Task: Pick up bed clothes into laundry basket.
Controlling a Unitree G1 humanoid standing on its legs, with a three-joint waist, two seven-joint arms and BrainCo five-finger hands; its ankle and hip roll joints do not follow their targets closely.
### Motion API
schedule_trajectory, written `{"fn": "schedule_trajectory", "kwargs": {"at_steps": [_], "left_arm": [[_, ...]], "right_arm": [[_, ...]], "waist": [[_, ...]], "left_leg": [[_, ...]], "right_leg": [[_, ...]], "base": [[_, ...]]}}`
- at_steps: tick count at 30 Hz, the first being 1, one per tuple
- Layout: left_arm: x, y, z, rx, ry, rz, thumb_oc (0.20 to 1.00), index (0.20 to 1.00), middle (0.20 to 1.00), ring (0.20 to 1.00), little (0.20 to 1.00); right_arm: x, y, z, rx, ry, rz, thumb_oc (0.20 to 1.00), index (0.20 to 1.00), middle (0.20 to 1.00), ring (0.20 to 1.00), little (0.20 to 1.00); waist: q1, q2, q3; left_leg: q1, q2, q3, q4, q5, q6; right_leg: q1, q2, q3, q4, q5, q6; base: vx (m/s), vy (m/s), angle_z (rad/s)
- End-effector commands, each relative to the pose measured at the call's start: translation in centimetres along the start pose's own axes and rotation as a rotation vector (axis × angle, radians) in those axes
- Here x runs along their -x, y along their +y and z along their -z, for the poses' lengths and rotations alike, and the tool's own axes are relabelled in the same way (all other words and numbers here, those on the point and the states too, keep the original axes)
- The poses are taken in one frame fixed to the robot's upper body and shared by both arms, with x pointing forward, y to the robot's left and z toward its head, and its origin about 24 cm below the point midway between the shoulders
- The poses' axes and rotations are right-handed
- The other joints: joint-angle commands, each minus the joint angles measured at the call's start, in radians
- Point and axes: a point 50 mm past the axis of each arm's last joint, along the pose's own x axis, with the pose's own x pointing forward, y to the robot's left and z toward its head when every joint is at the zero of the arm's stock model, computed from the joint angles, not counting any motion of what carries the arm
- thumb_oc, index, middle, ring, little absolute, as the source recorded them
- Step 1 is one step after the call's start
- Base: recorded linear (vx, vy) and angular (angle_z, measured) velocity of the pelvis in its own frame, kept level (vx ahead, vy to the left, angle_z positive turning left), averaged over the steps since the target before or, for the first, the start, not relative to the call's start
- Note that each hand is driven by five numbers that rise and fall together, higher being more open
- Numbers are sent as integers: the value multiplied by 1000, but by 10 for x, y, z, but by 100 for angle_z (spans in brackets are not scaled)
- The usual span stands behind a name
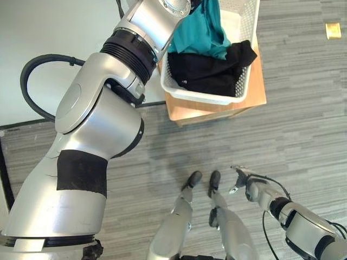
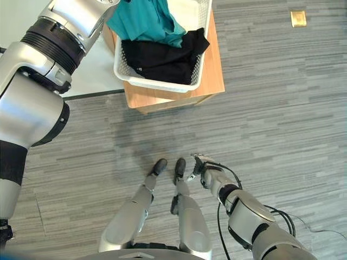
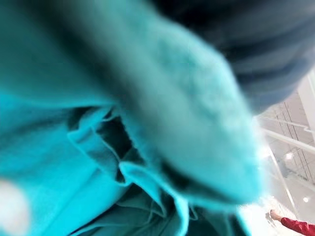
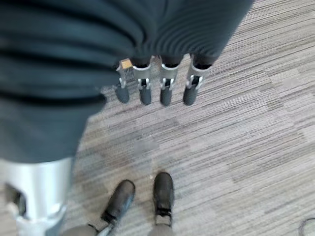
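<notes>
A teal garment (image 1: 201, 28) hung partly over and into the white laundry basket (image 1: 241, 81), draped at the basket's 10 o'clock side above a black garment (image 1: 209, 73) that already lay inside, one dark corner spilling over the rim at 3 o'clock. The basket sat on a small wooden table (image 1: 255, 97) beside a pale wall (image 1: 49, 32), which lay toward 9 o'clock. The left arm reached up to the teal cloth, its hand hidden at the top edge; teal folds pressed close against the wrist camera, so whether its fingers were clamped on the cloth could not be told. The right hand (image 2: 203, 168) hung low toward 5 o'clock over the grey floor (image 2: 271, 119), fingers loosely extended, carrying nothing. By appearances the loading was well along, with the teal piece yet to settle fully into the basket.
</notes>
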Motion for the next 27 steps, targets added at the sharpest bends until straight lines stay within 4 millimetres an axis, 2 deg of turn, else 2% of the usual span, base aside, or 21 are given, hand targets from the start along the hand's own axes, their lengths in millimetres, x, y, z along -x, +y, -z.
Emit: {"fn": "schedule_trajectory", "kwargs": {"at_steps": [1,2,5,10,12,13,20,23,26,27], "left_arm": [[-17,34,-52,-2,-136,-155,947,947,947,947,947],[-13,24,-46,-4,-121,-141,1000,1000,1000,1000,1000],[-3,-5,-39,10,-99,-80,1000,1000,1000,1000,1000],[5,-22,-34,10,-89,-55,1000,1000,1000,1000,1000],[5,-22,-34,10,-89,-54,1000,1000,1000,1000,1000],[9,-30,-33,33,-80,-41,1000,1000,1000,1000,1000],[17,-46,-36,54,-88,-20,1000,1000,1000,1000,1000],[24,-52,-48,166,-120,-46,1000,1000,1000,1000,1000],[40,-60,-49,375,-104,-93,1000,1000,1000,1000,1000],[55,-65,-49,454,-123,-103,1000,1000,1000,1000,1000]], "right_arm": [[5,13,9,-126,43,-2,1000,1000,1000,1000,1000],[6,15,9,-130,42,-4,1000,1000,1000,1000,1000],[5,14,7,-151,39,1,1000,1000,1000,1000,1000],[6,19,2,-141,19,-12,1000,1000,1000,1000,1000],[6,19,3,-141,19,-12,1000,1000,1000,1000,1000],[5,19,0,-140,12,-15,1000,1000,1000,1000,1000],[9,30,9,-136,44,-52,1000,1000,1000,1000,1000],[11,34,10,-150,56,-55,1000,1000,1000,1000,1000],[16,47,12,-192,74,-74,1000,1000,1000,1000,1000],[19,52,14,-236,87,-64,1000,1000,1000,1000,1000]], "waist": [[10,15,66],[11,12,66],[8,2,66],[7,-6,66],[7,-5,66],[9,-6,66],[31,7,66],[47,16,66],[66,29,62],[81,38,46]], "left_leg": [[-23,95,37,-131,45,-40],[-27,94,35,-131,46,-41],[-39,92,27,-131,52,-44],[-43,93,25,-131,53,-47],[-43,93,25,-131,53,-47],[-41,94,23,-131,55,-49],[-10,87,6,-131,54,-53],[14,84,-4,-131,52,-53],[48,77,-20,-131,48,-55],[64,72,-34,-131,45,-58]], "right_leg": [[-29,34,17,12,-58,61],[-33,35,16,12,-60,59],[-44,42,16,12,-64,50],[-49,48,12,12,-64,47],[-48,48,12,12,-64,46],[-45,49,11,12,-65,46],[-7,50,-4,12,-78,38],[22,48,-8,12,-85,34],[60,46,-15,12,-98,25],[79,43,-19,12,-106,20]], "base": [[-14,-4,-19],[-13,-11,-18],[-8,-24,-1],[-4,-24,-1],[1,-18,-5],[-1,-35,13],[-9,-47,11],[-16,-55,6],[-13,-45,4],[-3,-35,3]]}}
